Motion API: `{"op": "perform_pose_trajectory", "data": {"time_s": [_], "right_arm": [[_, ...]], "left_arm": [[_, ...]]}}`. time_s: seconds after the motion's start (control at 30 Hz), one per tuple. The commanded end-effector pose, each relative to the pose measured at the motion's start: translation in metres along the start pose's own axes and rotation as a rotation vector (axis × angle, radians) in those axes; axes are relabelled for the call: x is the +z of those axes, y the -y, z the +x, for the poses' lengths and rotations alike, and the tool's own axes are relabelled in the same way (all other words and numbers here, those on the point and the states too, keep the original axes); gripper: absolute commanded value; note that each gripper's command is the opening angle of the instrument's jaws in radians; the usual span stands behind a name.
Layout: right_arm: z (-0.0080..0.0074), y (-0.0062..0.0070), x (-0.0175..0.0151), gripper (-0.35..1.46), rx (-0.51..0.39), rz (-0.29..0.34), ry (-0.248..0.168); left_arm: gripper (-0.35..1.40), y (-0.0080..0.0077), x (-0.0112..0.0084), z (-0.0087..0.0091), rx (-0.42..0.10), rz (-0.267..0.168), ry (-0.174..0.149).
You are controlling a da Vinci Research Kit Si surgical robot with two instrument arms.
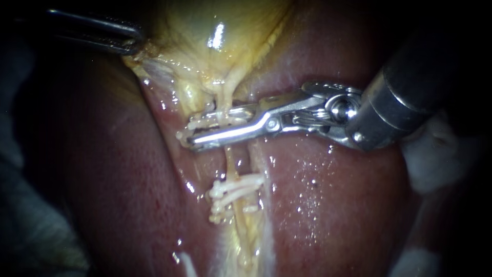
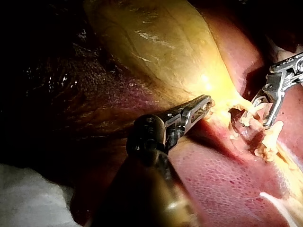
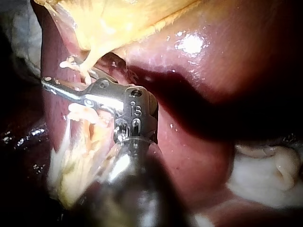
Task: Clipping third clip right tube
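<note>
Right instrument [image 1: 205,131]: jaws narrow, clamped on a white clip [image 1: 197,123] across the tube [image 1: 230,166]. Left instrument [image 1: 134,43]: jaws closed, gripping the gallbladder [image 1: 205,31] edge.

Right instrument [image 1: 204,127]: bright steel jaws, pivot pin, round screw heads, grey cylindrical shaft. Left instrument [image 2: 206,101]: dark slim steel (mostly shadowed).

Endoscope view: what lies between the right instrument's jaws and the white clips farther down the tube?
Only bare tube, shown in the endoscope view, separates right instrument and clips.
</note>
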Motion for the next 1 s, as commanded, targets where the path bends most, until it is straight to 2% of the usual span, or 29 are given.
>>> {"op": "perform_pose_trajectory", "data": {"time_s": [0.03, 0.4, 0.53, 0.6, 1.0], "right_arm": [[-0.0001, 0.0000, -0.0001, 0.29, -0.001, 0.004, -0.005], [-0.0002, 0.0001, -0.0005, 0.02, -0.001, 0.009, -0.008], [-0.0003, 0.0002, -0.0007, -0.19, -0.001, 0.011, -0.007], [-0.0003, 0.0003, -0.0008, -0.35, -0.001, 0.011, -0.007], [-0.0002, 0.0006, -0.0010, -0.35, 0.000, -0.002, -0.007]], "left_arm": [[-0.35, 0.0000, 0.0000, 0.0000, 0.000, 0.000, 0.000], [-0.35, 0.0000, 0.0000, 0.0000, 0.000, 0.000, 0.000], [-0.35, 0.0000, 0.0000, 0.0000, 0.000, 0.000, 0.000], [-0.35, 0.0000, 0.0000, 0.0000, 0.000, 0.000, 0.000], [-0.35, 0.0000, 0.0000, 0.0000, 0.000, 0.000, 0.000]]}}
